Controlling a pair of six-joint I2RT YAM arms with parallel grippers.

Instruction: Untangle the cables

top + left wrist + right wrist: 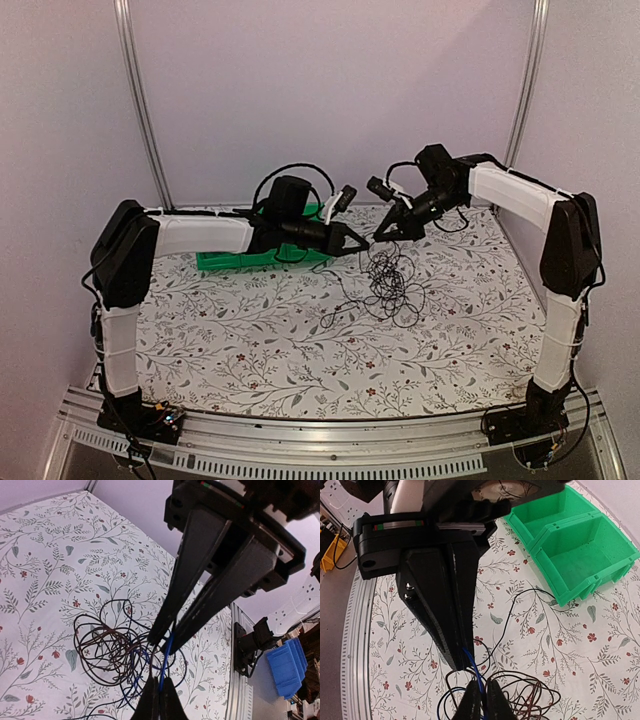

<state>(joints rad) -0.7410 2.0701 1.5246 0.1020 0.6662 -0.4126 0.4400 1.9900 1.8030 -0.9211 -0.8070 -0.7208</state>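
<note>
Currently: cables [392, 283] form one knotted heap, just off table [250, 345] centre toward 2 o'clock. We see no strand separated. Blue cable [166, 660] rises from heap's 12 o'clock edge. Left gripper [160, 686] and right gripper [483, 686] both pinch it, tips nearly touching. We judge early stage: separation all to do. Green bin [225, 260] at heap's 9 o'clock.

I can read no text, number, brand or sign in any of my 3 feeds; the red-and-green strip [400, 526] on the left gripper [462, 662] shows no legible characters.
</note>
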